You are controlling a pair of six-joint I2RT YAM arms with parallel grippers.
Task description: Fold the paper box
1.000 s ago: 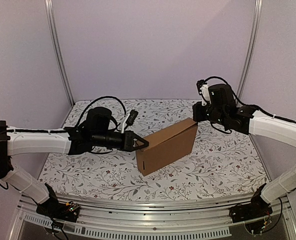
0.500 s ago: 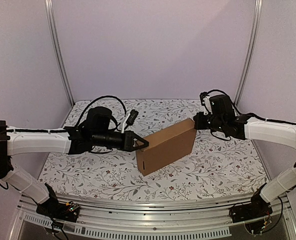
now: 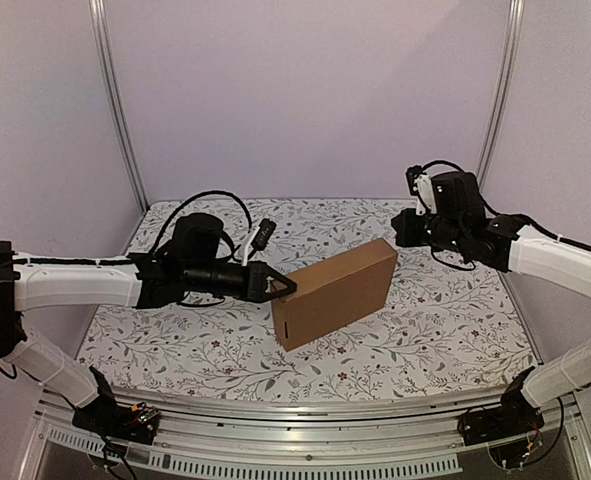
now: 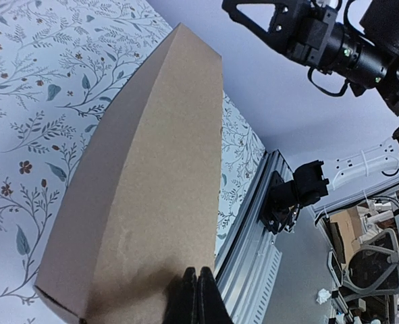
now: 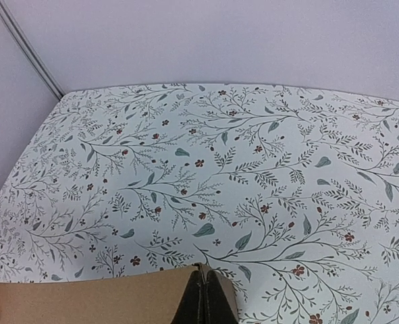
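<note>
Backed off and lifted a touch versus half a second ago: right gripper (image 3: 403, 232), now just clear of the far upper corner of paper box (image 3: 335, 290). No change on the left arm.

Seeing paper box closed up as a shallow rectangular slab, standing on one long narrow edge mid-table, angled with far end toward the right. Plain brown corrugated cardboard, matte, unprinted, with a small dark slit low in the narrow near end. From left wrist, paper box (image 4: 138, 189) filling only part of the frame, two smooth faces showing. From right wrist, only a strip of paper box (image 5: 104, 297) along the bottom.

Left gripper (image 3: 287, 288): fingers pinched together, nothing between, black tips against the near upper corner. Same from its own camera, left gripper (image 4: 198, 273) pressed on cardboard.

Right gripper (image 5: 203, 277): fingers likewise together, holding nothing, over the far corner. Can't tell contact.

Underneath: tablecloth (image 3: 425, 330), white with grey-green leaf sprigs and small red flowers. Behind: lilac backdrop panels (image 3: 305, 90). Near edge: aluminium rail (image 3: 295, 415).
</note>
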